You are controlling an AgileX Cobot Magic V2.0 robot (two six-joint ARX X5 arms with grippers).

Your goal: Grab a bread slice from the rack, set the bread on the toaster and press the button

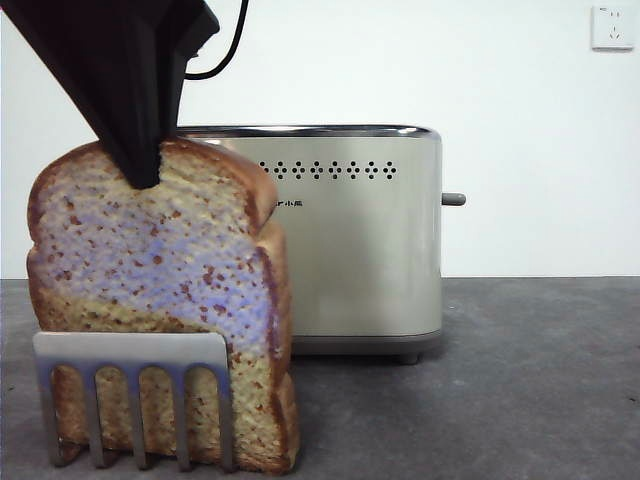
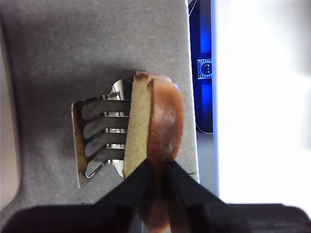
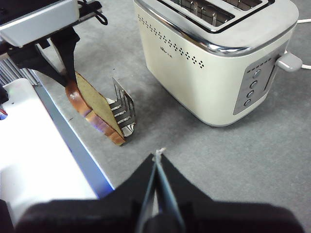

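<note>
Bread slice (image 1: 150,260) sits in the rack (image 1: 135,395) beside the toaster (image 1: 350,240), your left gripper (image 2: 156,167) clamped on its crust, right gripper (image 3: 156,160) closed and idle; lifting, loading and the button remain.

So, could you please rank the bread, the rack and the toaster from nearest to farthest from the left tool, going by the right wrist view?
1. Bread: clamped at its crust by the left tool.
2. Rack: right beside the bread's lower end, toward the toaster.
3. Toaster: beyond the rack, across a strip of bare table.
</note>
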